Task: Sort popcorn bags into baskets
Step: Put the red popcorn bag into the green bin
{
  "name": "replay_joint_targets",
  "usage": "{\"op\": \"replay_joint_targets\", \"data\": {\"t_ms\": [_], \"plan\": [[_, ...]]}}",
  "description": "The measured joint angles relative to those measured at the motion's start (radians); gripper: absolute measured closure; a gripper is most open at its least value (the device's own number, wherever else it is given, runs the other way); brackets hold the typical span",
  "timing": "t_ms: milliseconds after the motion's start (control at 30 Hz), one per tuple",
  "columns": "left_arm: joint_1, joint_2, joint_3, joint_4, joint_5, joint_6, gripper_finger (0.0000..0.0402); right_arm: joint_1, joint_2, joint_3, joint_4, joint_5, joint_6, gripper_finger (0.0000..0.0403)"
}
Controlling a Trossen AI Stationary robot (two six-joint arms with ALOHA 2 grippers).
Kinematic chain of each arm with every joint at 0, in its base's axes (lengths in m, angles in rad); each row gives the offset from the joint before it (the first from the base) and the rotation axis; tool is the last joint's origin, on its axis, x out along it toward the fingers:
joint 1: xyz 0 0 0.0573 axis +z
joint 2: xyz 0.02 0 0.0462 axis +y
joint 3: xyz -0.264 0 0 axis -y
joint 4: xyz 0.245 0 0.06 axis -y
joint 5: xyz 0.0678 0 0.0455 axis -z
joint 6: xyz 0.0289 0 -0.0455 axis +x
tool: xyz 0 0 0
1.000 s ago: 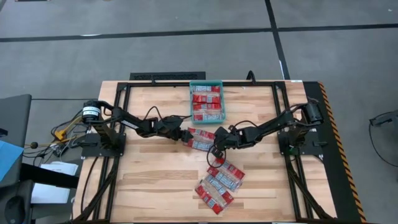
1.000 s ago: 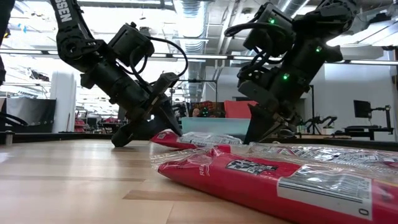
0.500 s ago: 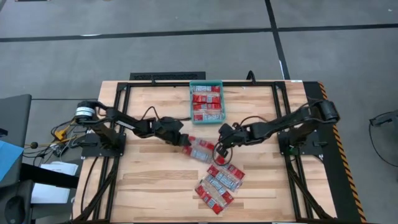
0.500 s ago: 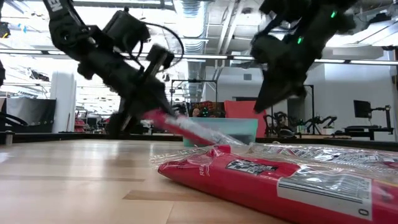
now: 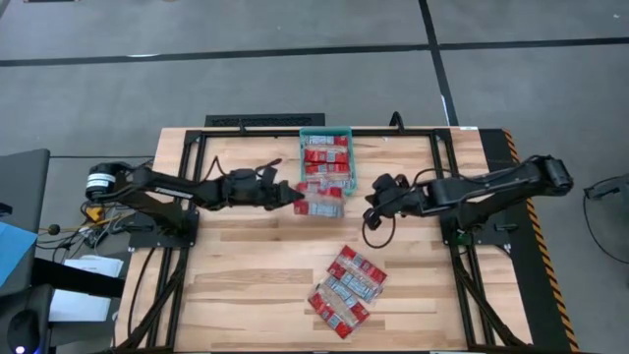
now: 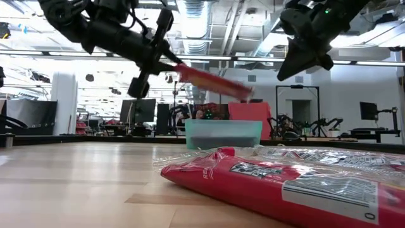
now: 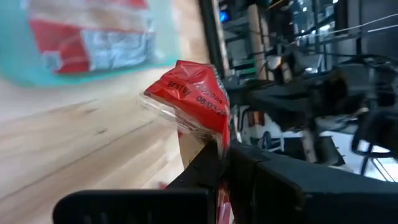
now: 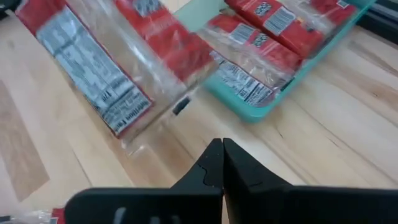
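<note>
High view, centre frame: we see the left end effector (image 5: 295,196) gripping a popcorn bag (image 5: 319,203) at the basket's (image 5: 325,134) lower edge; the right end effector (image 5: 372,206), fingers closed, hovers just right above the counter (image 5: 246,285).

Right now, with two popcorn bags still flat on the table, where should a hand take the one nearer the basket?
Probably by an overhanging edge of that bag, coming from above. It lies flat and partly overlaps its neighbour. The right hand is nearest, shut and empty.
</note>
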Motion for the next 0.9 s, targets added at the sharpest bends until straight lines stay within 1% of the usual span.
{"op": "replay_joint_targets", "data": {"t_ms": [133, 267, 333, 467, 600, 667, 767, 900], "plan": [[0.043, 0.011, 0.068, -0.041, -0.024, 0.066, 0.0401, 0.000, 0.008, 0.000, -0.020, 0.002, 0.001, 0.0377], [0.117, 0.044, 0.138, -0.105, -0.012, 0.162, 0.0401, 0.000, 0.024, -0.001, -0.031, 0.001, 0.000, 0.0367], [0.164, 0.058, 0.153, -0.128, 0.011, 0.178, 0.0401, 0.000, 0.023, 0.000, -0.035, 0.000, 0.000, 0.0367], [0.233, 0.124, 0.179, -0.131, 0.067, 0.198, 0.0401, 0.000, 0.023, 0.000, -0.069, -0.001, 0.001, 0.0376], [0.257, 0.199, 0.199, -0.121, 0.086, 0.198, 0.0401, 0.001, 0.023, 0.000, -0.082, -0.003, 0.001, 0.0385], [0.262, 0.240, 0.211, -0.086, 0.092, 0.199, 0.0401, 0.001, 0.023, 0.000, -0.087, -0.003, 0.001, 0.0385], [0.267, 0.296, 0.240, -0.056, 0.107, 0.196, 0.0401, -0.001, 0.023, 0.000, -0.094, -0.003, 0.001, 0.0377], [0.272, 0.356, 0.268, -0.056, 0.131, 0.191, 0.0401, 0.000, 0.023, 0.000, -0.097, -0.003, 0.001, 0.0366]]}}
